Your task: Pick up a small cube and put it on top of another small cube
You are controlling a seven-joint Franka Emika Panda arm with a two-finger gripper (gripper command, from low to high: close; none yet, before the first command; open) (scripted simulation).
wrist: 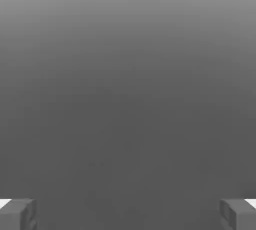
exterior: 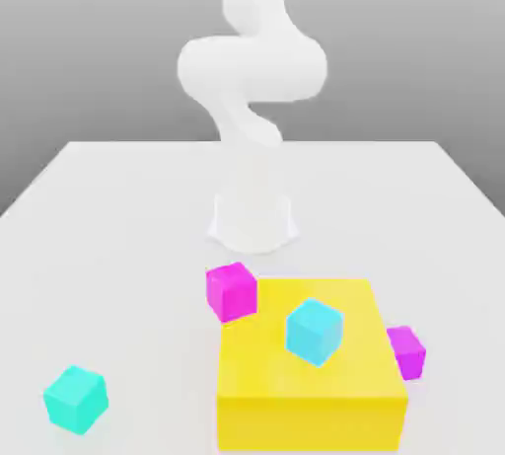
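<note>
Nearest to me in the exterior view, the small teal cube (exterior: 75, 399) sits alone on the white tabletop (exterior: 118, 236), close to the front edge and toward the corner on the exterior view's left, touching nothing. Along that same front edge, right of centre, I see a large yellow block (exterior: 311, 369) with a sky-blue cube (exterior: 315, 331) resting tilted on its top face. One magenta cube (exterior: 406, 351) is tucked against the block's side on the exterior view's right; a second magenta cube (exterior: 232, 291) leans at the block's far corner on the left. Farther back, the white arm (exterior: 251, 73) rises from its base near the tabletop's middle. On the hand view I see the gripper (wrist: 128, 214) with its fingers (wrist: 17, 214) spread wide apart and nothing between them.
</note>
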